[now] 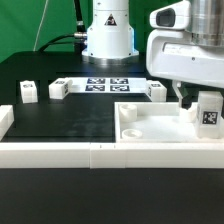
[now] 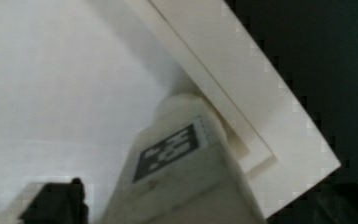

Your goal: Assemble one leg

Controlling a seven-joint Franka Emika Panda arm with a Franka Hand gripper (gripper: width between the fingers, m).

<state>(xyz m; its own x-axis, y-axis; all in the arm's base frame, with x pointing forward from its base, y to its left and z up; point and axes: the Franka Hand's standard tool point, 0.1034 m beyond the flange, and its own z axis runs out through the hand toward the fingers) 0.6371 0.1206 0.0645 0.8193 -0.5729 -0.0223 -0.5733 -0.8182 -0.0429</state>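
Observation:
A leg (image 1: 208, 112), a small white post with a black-and-white tag, stands upright at the right-hand corner of the large white square piece (image 1: 150, 128) in the exterior view. My gripper (image 1: 197, 102) hangs over it, open, its jaws on either side of the post. In the wrist view the same leg (image 2: 190, 160) fills the middle, tag facing the camera. One dark finger (image 2: 53, 203) stands apart from its side with a gap between them. The other finger is not clearly visible.
Three more small white legs (image 1: 27, 92) (image 1: 58, 88) (image 1: 155, 90) lie on the black table behind the big piece. The marker board (image 1: 105, 84) lies in front of the robot base. A low white wall (image 1: 60, 152) runs along the front edge.

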